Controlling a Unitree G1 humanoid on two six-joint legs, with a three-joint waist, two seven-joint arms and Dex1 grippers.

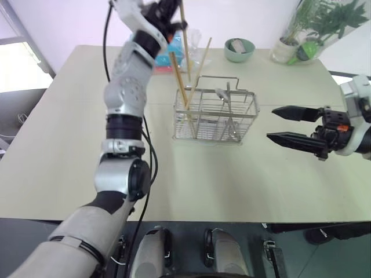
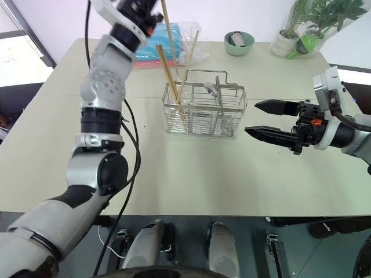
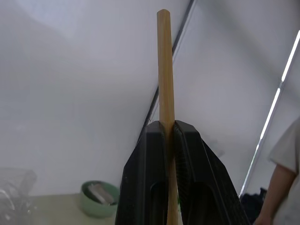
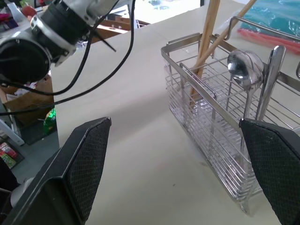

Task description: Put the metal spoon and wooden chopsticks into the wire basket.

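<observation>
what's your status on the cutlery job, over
Left gripper shut on one wooden chopstick, raised above wire basket. Right gripper open, empty. Metal spoon and other chopsticks already in basket. Nothing blocking.

We see the wire basket (image 2: 203,110), a silver grid caddy with a thin loop handle, upright on the pale table. The metal spoon (image 4: 245,70) stands in it, bowl up. Wooden chopsticks (image 2: 171,78) lean out of its left end; one more chopstick (image 3: 165,70) is held upright above it.
</observation>
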